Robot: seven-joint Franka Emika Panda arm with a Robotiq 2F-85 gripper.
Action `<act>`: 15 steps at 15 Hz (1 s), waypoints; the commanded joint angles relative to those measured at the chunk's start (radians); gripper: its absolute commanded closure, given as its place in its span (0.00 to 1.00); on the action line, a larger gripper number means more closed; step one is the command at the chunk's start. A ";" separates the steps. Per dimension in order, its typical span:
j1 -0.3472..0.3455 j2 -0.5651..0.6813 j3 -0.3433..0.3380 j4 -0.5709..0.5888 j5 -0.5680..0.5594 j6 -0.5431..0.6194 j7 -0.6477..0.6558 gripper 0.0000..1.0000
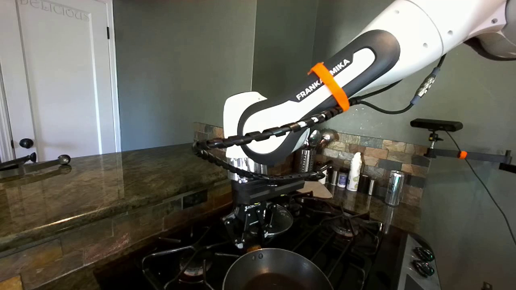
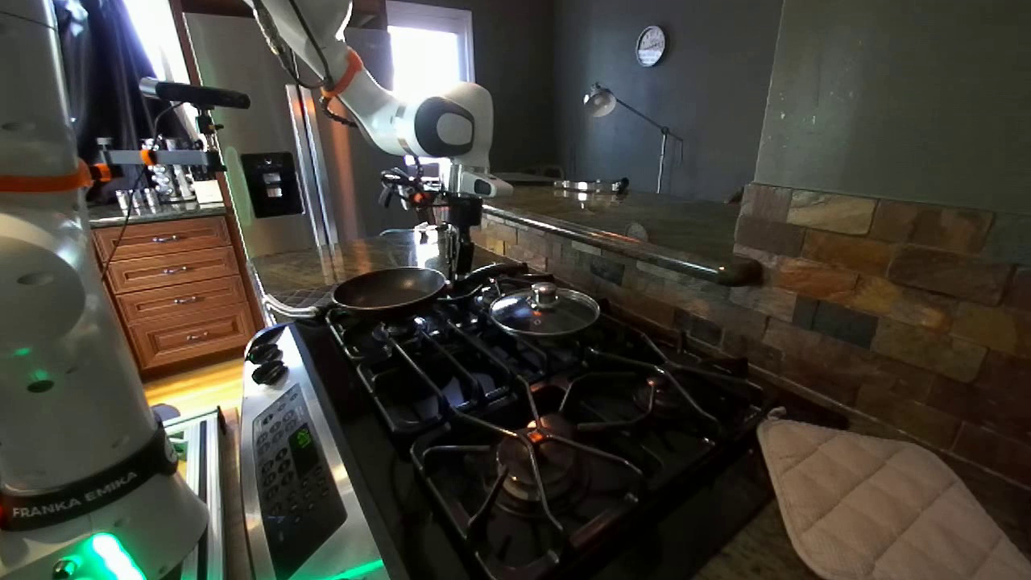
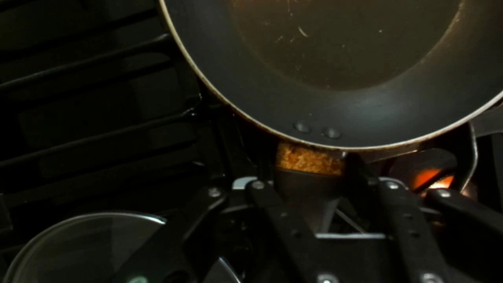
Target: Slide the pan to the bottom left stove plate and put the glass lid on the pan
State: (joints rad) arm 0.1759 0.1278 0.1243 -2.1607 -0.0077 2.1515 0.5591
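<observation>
Hand (image 3: 314,169) partly closed, clamped on the pan (image 3: 334,78) handle (image 3: 306,186). Rim (image 3: 373,148) and glass lid (image 2: 544,314) stand apart, grate (image 3: 137,126) between.

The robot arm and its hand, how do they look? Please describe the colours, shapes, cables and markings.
The arm is white and rounded, with dark panels and white FRANKA EMIKA lettering, partly covered by an orange strap. A black, spiral-wrapped cable runs along it. Below a shiny silver collar, the hand is black and angular; its jointed fingers carry small metallic pins.
</observation>
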 commanded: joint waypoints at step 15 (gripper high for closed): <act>0.019 -0.006 0.002 0.020 -0.070 -0.012 -0.071 0.00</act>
State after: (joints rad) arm 0.1969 0.1364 0.1299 -2.1429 -0.0614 2.1515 0.5070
